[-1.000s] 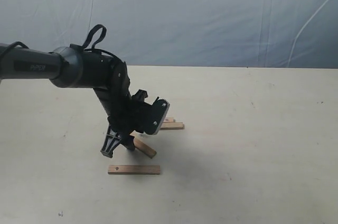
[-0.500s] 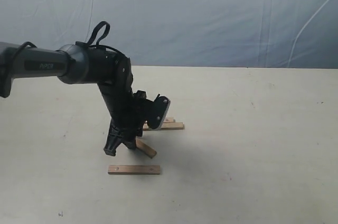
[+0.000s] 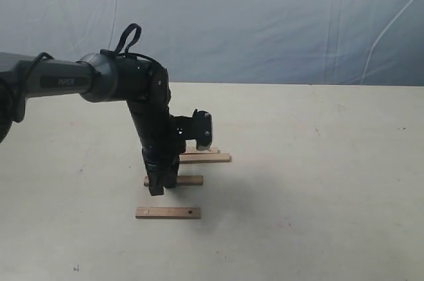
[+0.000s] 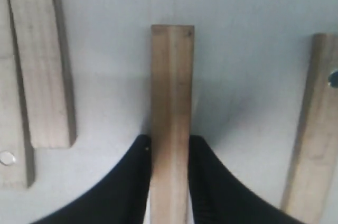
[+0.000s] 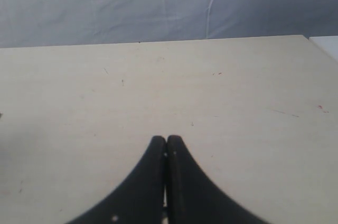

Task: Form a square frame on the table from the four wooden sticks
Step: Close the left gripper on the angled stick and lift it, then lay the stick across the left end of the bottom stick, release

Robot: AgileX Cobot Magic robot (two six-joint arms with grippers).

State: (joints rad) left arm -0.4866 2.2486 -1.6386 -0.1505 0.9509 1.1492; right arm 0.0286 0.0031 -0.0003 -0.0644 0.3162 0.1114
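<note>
We have one light, stiff stick (image 4: 171, 86) clamped across its narrow edges near its middle by the left gripper (image 4: 170, 140), down at the worktop (image 3: 318, 195) between the near stick (image 3: 169, 213) and the far pair (image 3: 207, 156), likely to pivot there, while the right gripper (image 5: 166, 145) has its fingers pressed together, empty.

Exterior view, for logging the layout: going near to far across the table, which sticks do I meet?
First the near stick → held stick → third stick → far stick, partly hidden.
</note>
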